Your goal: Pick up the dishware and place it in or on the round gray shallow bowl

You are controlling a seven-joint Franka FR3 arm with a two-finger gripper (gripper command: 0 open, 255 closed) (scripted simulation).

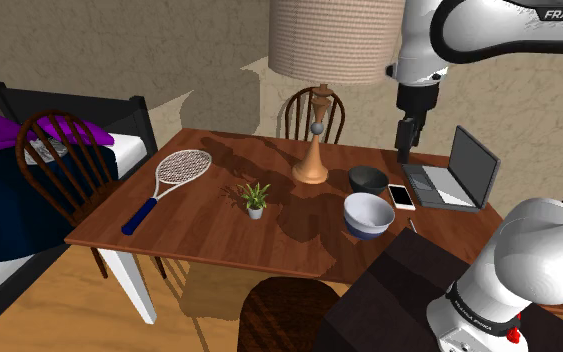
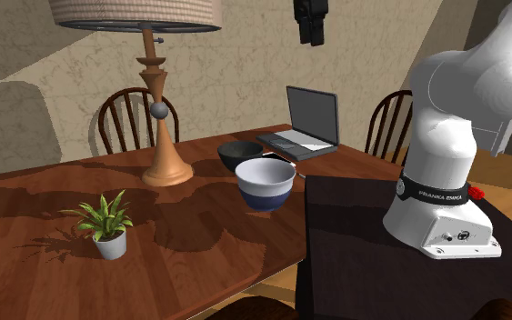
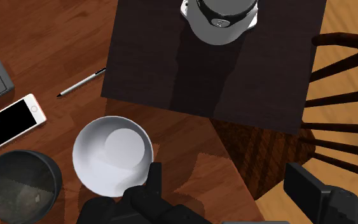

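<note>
In the shoulder view you see the tool (image 1: 406, 140) hanging at upper right over the surface (image 1: 209, 210); the white bowl (image 1: 368, 214) sits right of centre, just below the dark bowl (image 1: 368, 179). In the second exterior view the white bowl (image 2: 266, 182) stands at centre. In the wrist view your tool's fingers (image 3: 153, 181) stand apart, holding nothing, the white bowl (image 3: 112, 154) just beside one finger

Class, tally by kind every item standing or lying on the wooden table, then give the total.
Bowls: 2 (white-and-blue bowl, dark gray bowl)
Laptop: 1
Smartphone: 1
Pen: 1
Table lamp: 1
Potted plant: 1
Tennis racket: 1
Total: 8
</note>
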